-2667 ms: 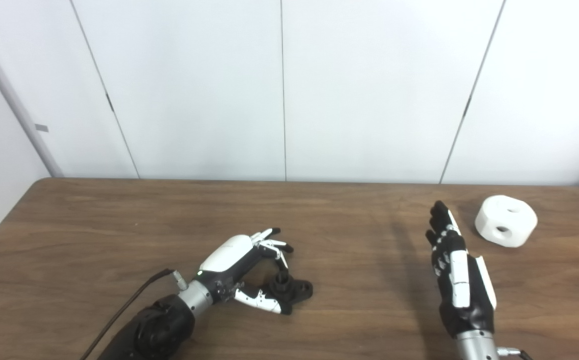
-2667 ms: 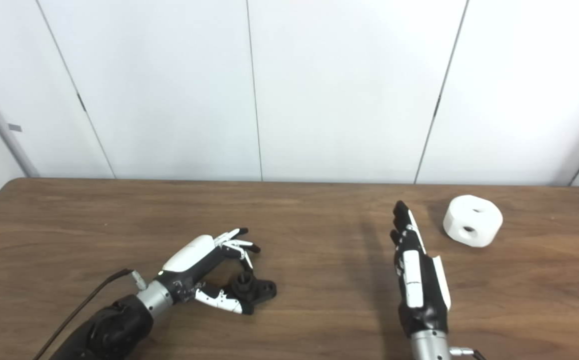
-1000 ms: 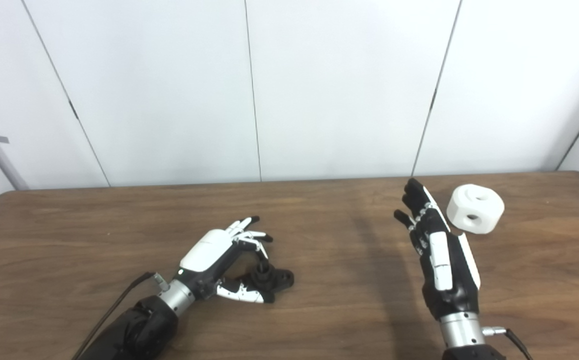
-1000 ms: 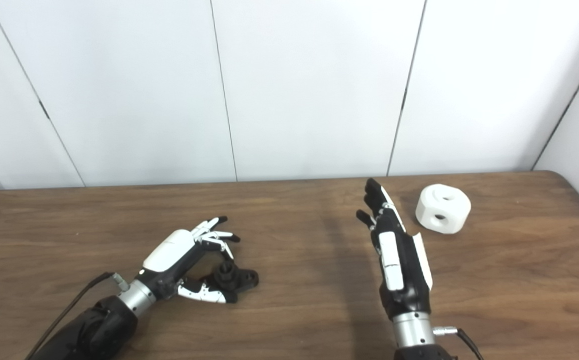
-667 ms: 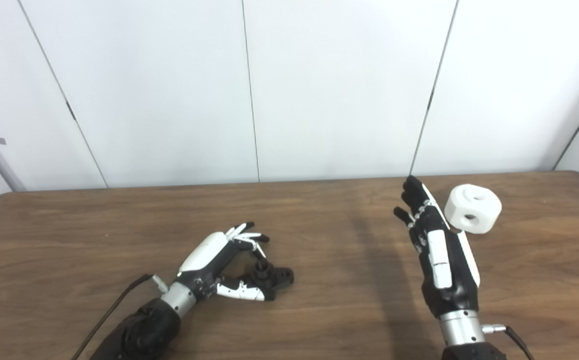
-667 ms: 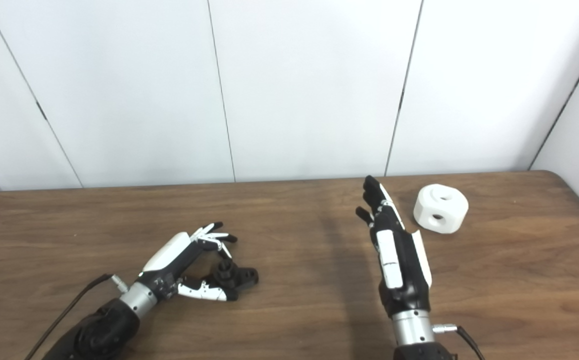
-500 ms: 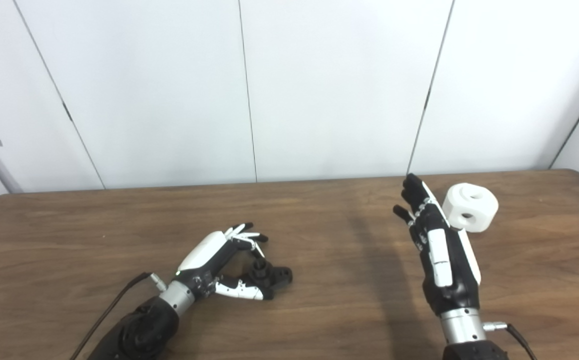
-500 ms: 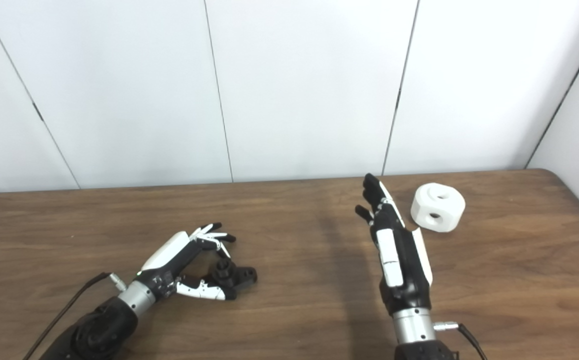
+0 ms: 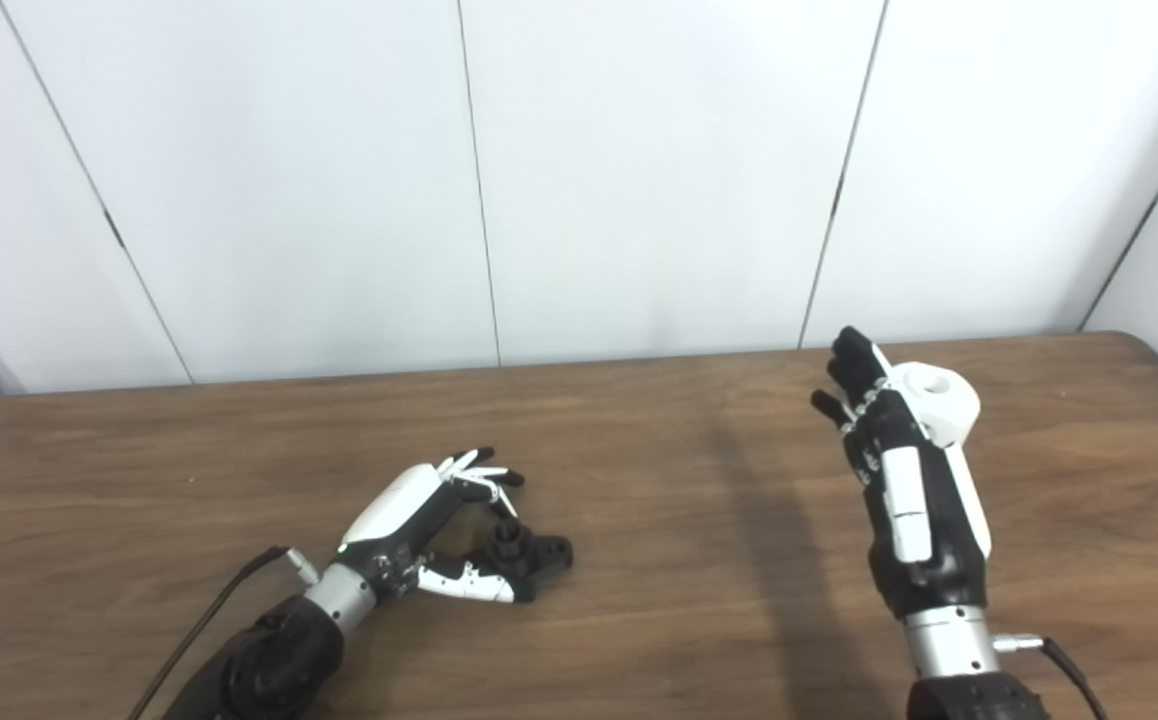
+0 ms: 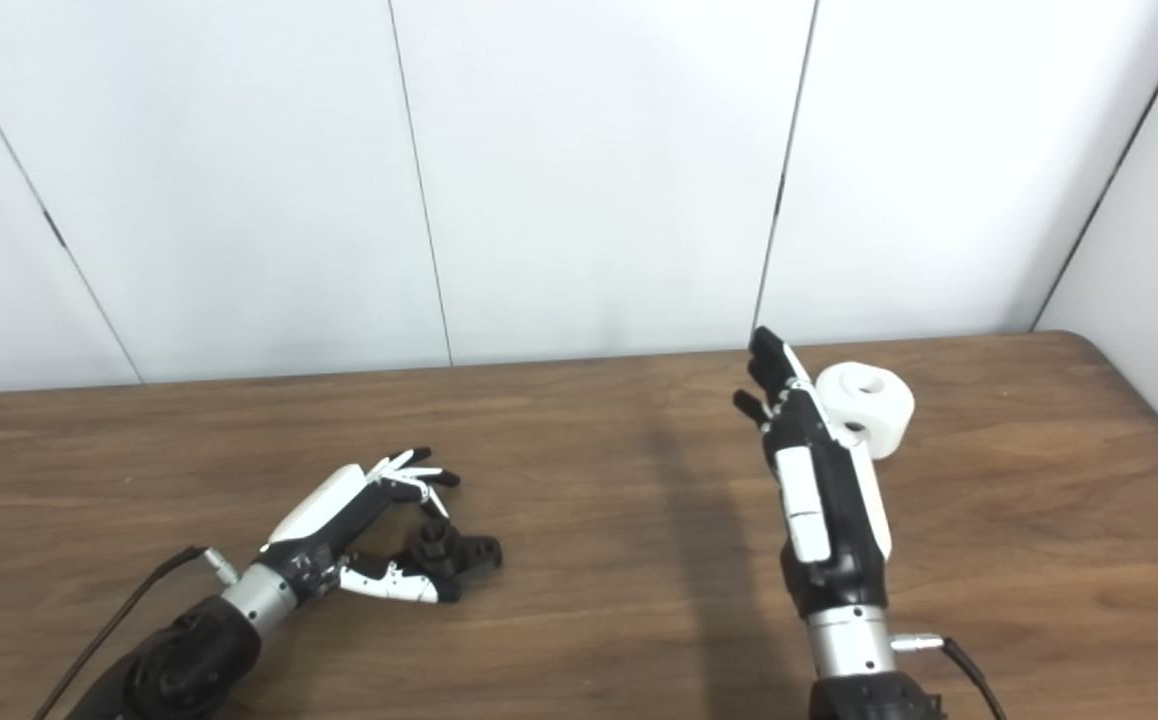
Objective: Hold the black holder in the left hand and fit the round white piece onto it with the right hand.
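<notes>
Two hands over worktop (image 9: 639, 520). Left hand (image 9: 419, 520) cupped loosely around black holder (image 9: 529, 553), fingers apart, holder resting on the wood. Right hand (image 9: 899, 480) flat, spread, empty, alongside round white piece (image 10: 869, 405).

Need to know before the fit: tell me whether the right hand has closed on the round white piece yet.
Not closed. The right hand is open, fingers straight, beside the round white piece, which sits on the table.
</notes>
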`<act>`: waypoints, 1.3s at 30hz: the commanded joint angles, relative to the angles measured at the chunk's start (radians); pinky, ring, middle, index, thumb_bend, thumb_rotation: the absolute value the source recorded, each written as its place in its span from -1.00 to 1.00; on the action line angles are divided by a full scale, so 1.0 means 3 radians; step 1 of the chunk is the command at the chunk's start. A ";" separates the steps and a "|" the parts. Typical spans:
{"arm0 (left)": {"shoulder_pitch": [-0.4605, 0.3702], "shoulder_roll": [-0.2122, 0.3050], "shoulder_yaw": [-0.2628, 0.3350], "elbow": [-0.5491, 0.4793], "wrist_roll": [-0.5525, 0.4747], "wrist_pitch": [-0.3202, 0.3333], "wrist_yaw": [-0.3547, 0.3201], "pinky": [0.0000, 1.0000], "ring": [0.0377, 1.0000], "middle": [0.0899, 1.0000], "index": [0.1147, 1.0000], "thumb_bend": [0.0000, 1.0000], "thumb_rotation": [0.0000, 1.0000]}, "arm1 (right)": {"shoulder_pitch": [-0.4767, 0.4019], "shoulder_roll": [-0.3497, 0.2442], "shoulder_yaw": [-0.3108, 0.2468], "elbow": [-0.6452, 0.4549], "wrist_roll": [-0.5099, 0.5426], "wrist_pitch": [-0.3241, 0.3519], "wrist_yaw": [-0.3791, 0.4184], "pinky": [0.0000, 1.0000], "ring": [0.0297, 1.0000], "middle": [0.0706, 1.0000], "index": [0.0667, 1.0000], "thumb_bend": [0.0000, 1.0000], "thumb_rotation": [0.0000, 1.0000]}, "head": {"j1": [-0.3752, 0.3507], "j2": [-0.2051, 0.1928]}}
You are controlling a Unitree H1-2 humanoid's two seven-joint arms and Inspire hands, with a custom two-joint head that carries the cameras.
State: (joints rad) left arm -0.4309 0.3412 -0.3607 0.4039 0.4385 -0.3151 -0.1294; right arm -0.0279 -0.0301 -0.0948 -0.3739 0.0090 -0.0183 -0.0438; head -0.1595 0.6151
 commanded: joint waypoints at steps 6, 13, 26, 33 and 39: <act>0.0037 0.0136 -0.0058 0.0221 0.0315 -0.0373 0.0236 1.00 1.00 0.59 -0.17 0.05 -0.90 | -0.0113 -0.0236 -0.0329 -0.0186 -0.0068 0.0047 -0.0142 0.87 0.93 0.90 0.83 0.08 0.94 | -0.0219 -0.0043; 0.0025 0.0118 -0.0019 0.0275 0.0291 -0.0407 0.0248 1.00 1.00 0.61 -0.17 0.05 -0.90 | -0.0251 -0.0600 -0.0618 -0.0115 -0.0731 0.0107 -0.0343 0.72 0.82 0.80 0.74 0.05 0.52 | -0.0334 -0.0063; 0.0008 0.0110 0.0035 0.0320 0.0236 -0.0454 0.0244 1.00 1.00 0.61 -0.17 0.04 -0.90 | -0.0420 -0.1064 -0.0901 0.0271 -0.1072 0.0191 -0.0489 0.56 0.75 0.74 0.63 0.05 -0.19 | -0.0396 -0.0078; -0.0008 0.0100 0.0040 0.0390 0.0235 -0.0493 0.0247 1.00 1.00 0.61 -0.17 0.04 -0.90 | -0.0559 -0.1222 -0.0852 0.0674 -0.1035 0.0119 -0.0486 0.56 0.73 0.71 0.60 0.17 -0.13 | -0.0478 -0.0127; -0.0010 0.0102 0.0045 0.0415 0.0197 -0.0505 0.0228 1.00 1.00 0.60 -0.17 0.04 -0.91 | -0.0661 -0.1343 -0.0751 0.1051 -0.0976 0.0052 -0.0394 0.52 0.71 0.72 0.64 0.31 -0.10 | -0.0580 -0.0146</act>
State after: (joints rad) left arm -0.4392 0.3533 -0.3435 0.4994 0.4914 -0.4808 -0.0469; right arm -0.1871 -0.3920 -0.3153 -0.0494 -0.2932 0.0361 -0.1628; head -0.3267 0.5722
